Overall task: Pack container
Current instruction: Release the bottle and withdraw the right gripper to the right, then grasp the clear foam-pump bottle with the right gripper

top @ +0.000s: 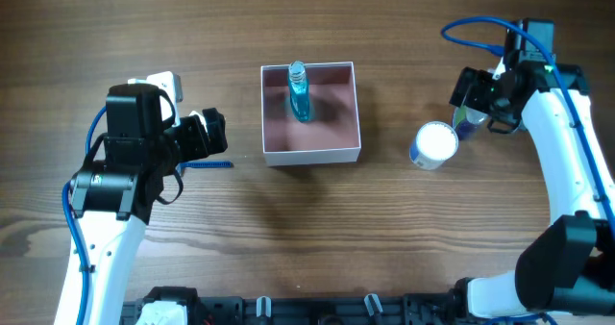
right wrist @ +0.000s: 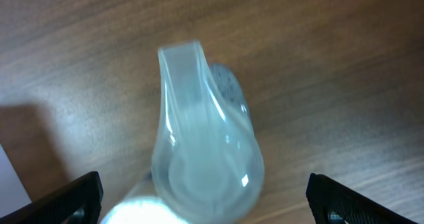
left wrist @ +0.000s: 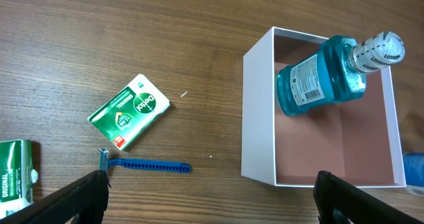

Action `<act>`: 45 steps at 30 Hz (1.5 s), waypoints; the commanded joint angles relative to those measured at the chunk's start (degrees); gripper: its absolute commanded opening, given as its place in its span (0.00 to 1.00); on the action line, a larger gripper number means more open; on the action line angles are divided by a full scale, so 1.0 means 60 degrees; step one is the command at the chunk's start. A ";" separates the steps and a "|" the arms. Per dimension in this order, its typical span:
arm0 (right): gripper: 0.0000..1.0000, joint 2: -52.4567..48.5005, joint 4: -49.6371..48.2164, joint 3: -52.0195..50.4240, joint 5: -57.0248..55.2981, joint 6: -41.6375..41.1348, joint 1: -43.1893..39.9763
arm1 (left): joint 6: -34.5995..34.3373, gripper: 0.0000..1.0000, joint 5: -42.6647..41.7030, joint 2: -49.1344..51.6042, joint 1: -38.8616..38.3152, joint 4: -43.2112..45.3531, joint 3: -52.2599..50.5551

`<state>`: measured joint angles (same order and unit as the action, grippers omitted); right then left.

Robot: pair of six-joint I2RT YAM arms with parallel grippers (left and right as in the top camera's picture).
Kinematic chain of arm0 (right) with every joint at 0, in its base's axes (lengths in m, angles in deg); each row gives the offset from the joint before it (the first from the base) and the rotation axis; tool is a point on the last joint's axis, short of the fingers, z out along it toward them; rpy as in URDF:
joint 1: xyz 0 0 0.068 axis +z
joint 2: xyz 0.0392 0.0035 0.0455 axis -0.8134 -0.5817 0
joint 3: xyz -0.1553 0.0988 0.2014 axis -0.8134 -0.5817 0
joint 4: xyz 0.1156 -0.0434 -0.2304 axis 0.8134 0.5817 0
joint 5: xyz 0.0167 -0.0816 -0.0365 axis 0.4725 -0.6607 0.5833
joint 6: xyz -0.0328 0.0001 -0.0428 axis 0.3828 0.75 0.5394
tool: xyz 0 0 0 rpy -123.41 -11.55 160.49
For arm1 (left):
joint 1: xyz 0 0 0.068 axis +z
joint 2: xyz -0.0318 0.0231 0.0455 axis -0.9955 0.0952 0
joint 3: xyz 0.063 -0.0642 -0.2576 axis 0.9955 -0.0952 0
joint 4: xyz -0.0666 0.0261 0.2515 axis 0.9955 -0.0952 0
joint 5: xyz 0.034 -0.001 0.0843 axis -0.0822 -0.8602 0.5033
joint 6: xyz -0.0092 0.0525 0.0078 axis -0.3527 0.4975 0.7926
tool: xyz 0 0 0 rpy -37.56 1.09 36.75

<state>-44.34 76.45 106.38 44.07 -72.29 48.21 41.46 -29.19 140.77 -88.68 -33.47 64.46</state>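
The container [top: 312, 155], a square white box with a pink inside, sits at the table's middle. A blue mouthwash bottle [top: 299, 94] with a silver cap stands upright in it. In the left wrist view the container's wall [left wrist: 260, 111] and the bottle [left wrist: 324, 81] show at the right. My left gripper [top: 216, 133] hovers open to the left of the box, its fingers [left wrist: 73, 201] wide apart over bare wood. My right gripper [top: 471, 102] is open at the right, its jaws on either side of a pale translucent bottle [right wrist: 205, 151] without touching it.
A blue razor [left wrist: 146, 164], a green soap box [left wrist: 130, 111] and a second green box [left wrist: 14, 177] lie left of the container. A white-topped round thing [top: 434, 144] stands right of it, next to the pale bottle.
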 commanded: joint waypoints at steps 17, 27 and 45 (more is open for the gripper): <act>1.00 -0.0681 -0.0579 -0.0051 -0.0586 -0.0084 -0.0029 | -0.0084 1.00 -0.0146 -0.0015 -0.0062 -0.0011 0.0164; 0.96 -0.0681 -0.0612 -0.0051 -0.1107 -0.0080 -0.0029 | -0.0084 1.00 -0.0149 -0.0015 -0.0062 -0.0007 0.0164; 0.72 -0.0681 -0.0608 -0.0051 -0.1104 -0.0076 -0.0029 | -0.0084 1.00 -0.0146 -0.0015 -0.0062 -0.0004 0.0164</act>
<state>-47.90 72.93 106.36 38.87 -72.68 48.21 41.46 -29.19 140.77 -88.68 -33.47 64.46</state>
